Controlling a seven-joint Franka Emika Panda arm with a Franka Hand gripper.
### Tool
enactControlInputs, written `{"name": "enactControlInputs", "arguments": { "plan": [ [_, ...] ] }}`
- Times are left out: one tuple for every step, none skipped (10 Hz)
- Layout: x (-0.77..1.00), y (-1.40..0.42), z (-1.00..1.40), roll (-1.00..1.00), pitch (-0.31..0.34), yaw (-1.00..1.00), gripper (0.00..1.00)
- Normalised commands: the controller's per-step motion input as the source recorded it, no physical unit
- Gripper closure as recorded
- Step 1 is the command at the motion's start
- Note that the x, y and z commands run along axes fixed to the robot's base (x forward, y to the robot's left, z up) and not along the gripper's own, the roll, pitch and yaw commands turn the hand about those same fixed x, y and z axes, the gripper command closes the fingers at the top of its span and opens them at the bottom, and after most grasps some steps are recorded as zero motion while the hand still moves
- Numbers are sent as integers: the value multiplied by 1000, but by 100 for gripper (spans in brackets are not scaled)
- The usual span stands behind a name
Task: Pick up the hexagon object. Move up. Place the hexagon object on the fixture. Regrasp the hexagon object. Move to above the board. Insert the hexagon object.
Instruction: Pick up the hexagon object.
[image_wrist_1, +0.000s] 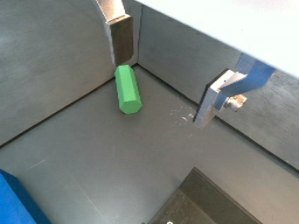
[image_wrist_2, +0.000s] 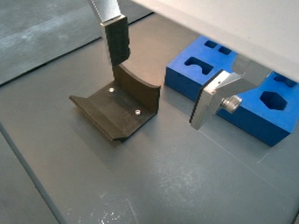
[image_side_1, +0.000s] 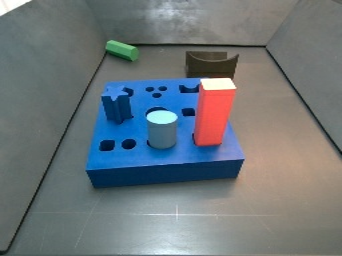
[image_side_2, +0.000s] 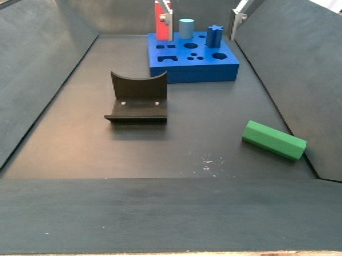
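The green hexagon object (image_wrist_1: 128, 89) lies flat on the dark tray floor close to a wall, and shows in both side views (image_side_1: 123, 48) (image_side_2: 275, 140). My gripper (image_wrist_1: 163, 92) is open and empty, well above the floor, with the hexagon object below near one finger (image_wrist_1: 119, 39). In a wrist view the gripper (image_wrist_2: 160, 92) hangs over the dark fixture (image_wrist_2: 117, 109), beside the blue board (image_wrist_2: 233, 87). The fixture (image_side_2: 136, 100) stands apart from the hexagon object. The board (image_side_1: 167, 140) shows in both side views.
A tall red block (image_side_1: 217, 112) and a pale blue cylinder (image_side_1: 162, 130) stand in the board. A dark blue piece (image_side_1: 115, 104) stands at its left side. Sloped grey tray walls (image_side_1: 54, 60) ring the floor.
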Motion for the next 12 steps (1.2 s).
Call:
{"name": "enactControlInputs", "arguments": {
  "plan": [
    [-20,0,-97,0,0,0,0],
    [0,0,0,-7,0,0,0],
    [-363,126,-177,29,-44,271,0],
    [-317,317,-671,0,-107,757,0],
    [-323,223,-911,6,-147,803,0],
    [-369,214,-966,41,-159,760,0],
    [-406,211,-991,59,-159,726,0],
    [-429,206,-1000,76,-156,697,0],
    [-474,211,-1000,90,-147,637,0],
    [-571,331,-1000,86,-151,477,0],
    [-560,474,-1000,57,-126,314,0],
    [-589,566,-1000,30,-89,194,0]
  ]
}}
